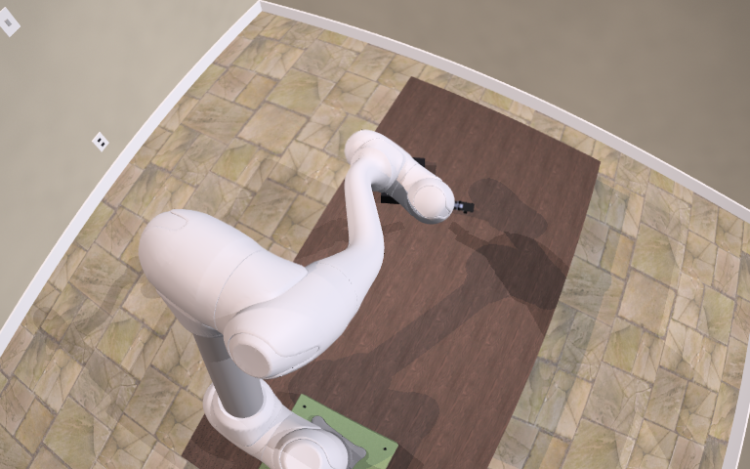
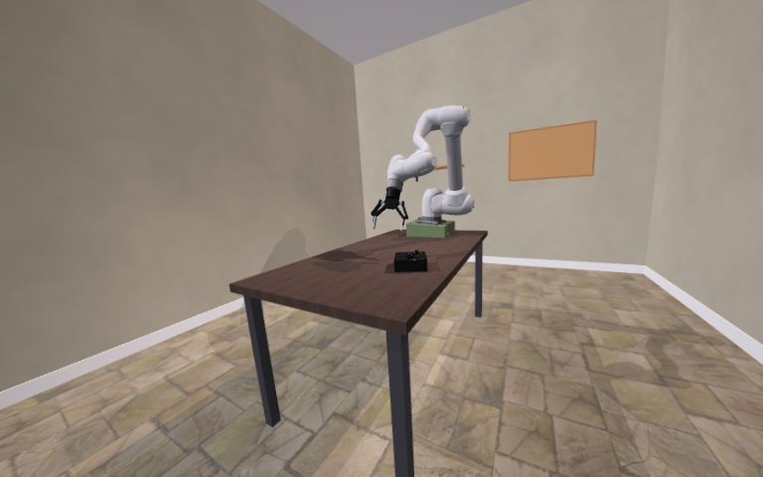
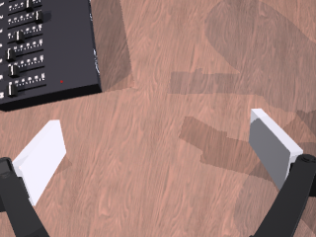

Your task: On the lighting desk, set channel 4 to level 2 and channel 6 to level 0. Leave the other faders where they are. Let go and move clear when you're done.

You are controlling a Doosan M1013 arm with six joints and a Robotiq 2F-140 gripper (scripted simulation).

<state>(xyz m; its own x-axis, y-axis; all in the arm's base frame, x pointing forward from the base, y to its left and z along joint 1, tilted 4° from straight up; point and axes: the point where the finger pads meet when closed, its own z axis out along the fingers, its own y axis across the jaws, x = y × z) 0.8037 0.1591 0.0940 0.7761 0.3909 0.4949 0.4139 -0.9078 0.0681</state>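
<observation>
- Lighting desk [image 3: 62, 39] sits upper left in wrist view, black box on the brown table [image 3: 165, 158], rows of small faders [image 3: 26, 45] along its left part; exact knob levels too small to read.
- Gripper [image 3: 158, 145] hangs over bare wood, jaws spread fully wide, holding nothing; white pads [image 3: 41, 158] left and right, well apart.
- Step in hand looks like the approach: nothing touched yet, both channels likely still to set.
- To do it well: shift over the desk, narrow the fingers first, count rows carefully to channel 4, come down on one knob only, avoid brushing neighbours.
- Exterior view: gripper [image 2: 388, 216] above table, desk [image 2: 409, 261] lower and off to the side, apart.
</observation>
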